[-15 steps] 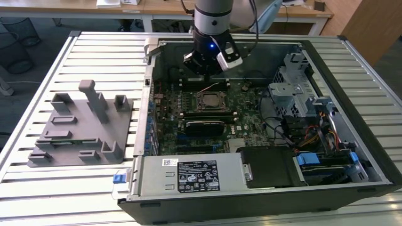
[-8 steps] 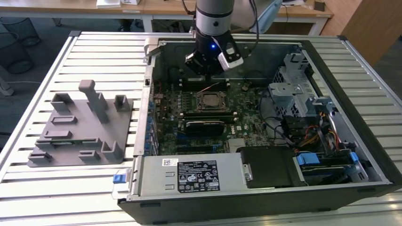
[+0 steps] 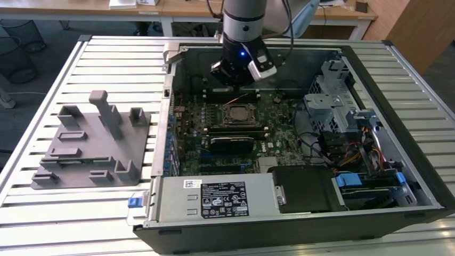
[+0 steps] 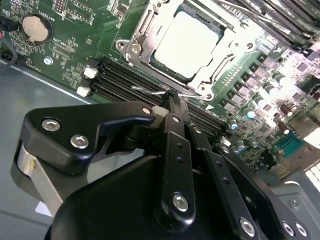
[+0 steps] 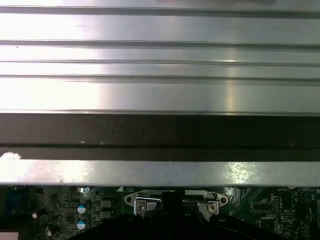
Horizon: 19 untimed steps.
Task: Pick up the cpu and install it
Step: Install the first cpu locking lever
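Observation:
The cpu (image 4: 187,42), a small square chip with a silvery-white top, lies flat in the motherboard socket (image 3: 237,113), with the metal frame (image 4: 142,37) around it. My gripper (image 4: 172,97) hangs just above the board beside the socket. Its black fingers (image 4: 176,125) are shut together with nothing between them. The tips are close to a thin wire lever (image 4: 150,90) at the socket's edge. In the exterior view the gripper (image 3: 231,85) is inside the open computer case, just behind the socket. The first wrist view catches the socket frame (image 5: 140,202) behind the dark fingertip (image 5: 170,200).
A grey plastic fixture (image 3: 92,144) stands on the slatted table at the exterior view's left. Inside the case are the power supply (image 3: 213,197), a drive cage (image 3: 341,106) and cables. Memory slots (image 4: 125,80) and a coin battery (image 4: 35,27) lie near the socket.

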### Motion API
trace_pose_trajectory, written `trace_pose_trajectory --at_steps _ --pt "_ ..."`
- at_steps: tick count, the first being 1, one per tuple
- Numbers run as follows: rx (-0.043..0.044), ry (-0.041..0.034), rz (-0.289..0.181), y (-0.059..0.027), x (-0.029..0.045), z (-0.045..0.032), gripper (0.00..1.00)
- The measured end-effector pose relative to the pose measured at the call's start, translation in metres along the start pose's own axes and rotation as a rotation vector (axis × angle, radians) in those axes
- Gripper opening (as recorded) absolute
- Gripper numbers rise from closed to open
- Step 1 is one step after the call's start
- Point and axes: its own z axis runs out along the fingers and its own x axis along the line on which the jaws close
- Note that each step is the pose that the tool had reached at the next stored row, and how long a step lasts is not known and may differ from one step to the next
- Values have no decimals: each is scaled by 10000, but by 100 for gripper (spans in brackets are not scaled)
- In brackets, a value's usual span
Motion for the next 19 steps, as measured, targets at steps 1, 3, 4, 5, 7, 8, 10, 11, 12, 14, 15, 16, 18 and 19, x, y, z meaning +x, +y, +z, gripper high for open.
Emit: trace_pose_trajectory --at_steps 1,3,4,5,7,8,10,11,12,14,15,16,18,19 --pt "11 0 0 2 -12 5 11" --pt "21 -1 1 5 -30 15 11" --pt "23 -1 1 7 -40 18 11" --pt "23 -1 0 7 -46 22 11" --pt "27 0 0 8 -57 28 11" --pt "29 0 1 9 -64 31 11" --pt "27 -1 1 10 -80 36 11" --pt "26 -2 1 11 -88 39 11" --pt "26 -1 0 12 -96 41 11" --pt "29 -1 0 15 -109 46 11" --pt "29 0 1 19 -114 49 11" --pt "28 0 1 23 -118 53 11" --pt "27 -1 1 31 -127 62 11" --pt "26 -2 0 33 -132 67 11"
